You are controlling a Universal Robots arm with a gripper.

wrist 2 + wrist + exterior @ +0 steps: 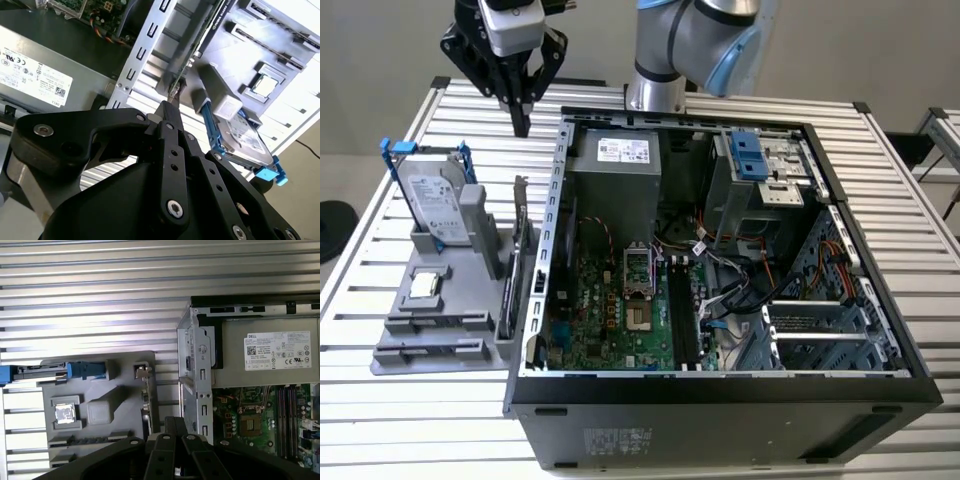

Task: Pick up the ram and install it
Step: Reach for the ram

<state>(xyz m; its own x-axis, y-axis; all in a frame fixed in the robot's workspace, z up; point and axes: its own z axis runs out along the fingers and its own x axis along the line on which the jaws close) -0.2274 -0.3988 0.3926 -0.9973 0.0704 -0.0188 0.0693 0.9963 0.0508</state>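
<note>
One end effector, closed and empty, upper left of exterior view, over bare surface slats beside case wall; ram in holder slot, lower left.

You have 1 open computer case on the slatted table; beside it, 1 grey fixture holds a blue-framed hard drive upright

Free: bare table under gripper, beyond holder | Narrow: gap between card and case wall | Obstacles: upright drive, card
</note>
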